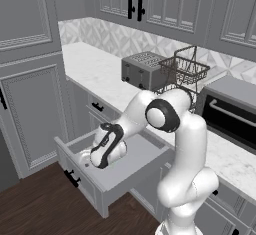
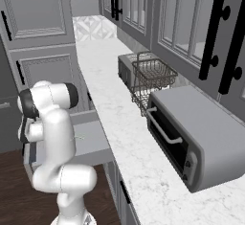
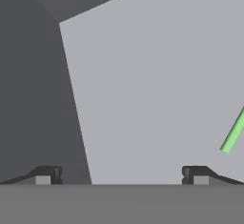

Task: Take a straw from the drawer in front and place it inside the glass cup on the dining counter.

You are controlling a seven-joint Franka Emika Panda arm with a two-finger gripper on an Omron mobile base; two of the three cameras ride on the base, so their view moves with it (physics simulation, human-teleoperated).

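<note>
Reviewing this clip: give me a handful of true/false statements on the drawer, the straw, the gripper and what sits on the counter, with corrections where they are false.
1. The drawer is pulled open. True.
2. The gripper is shut on the straw. False: in the hand view the fingers stand wide apart with nothing between them, and the straw lies off to one side on the drawer floor.
3. The hand is down inside the drawer. True.
4. The wire basket stands on the floor. False: it stands on the counter, between the toaster and the toaster oven.
5. The toaster oven's door hangs open. False: it is closed.
</note>
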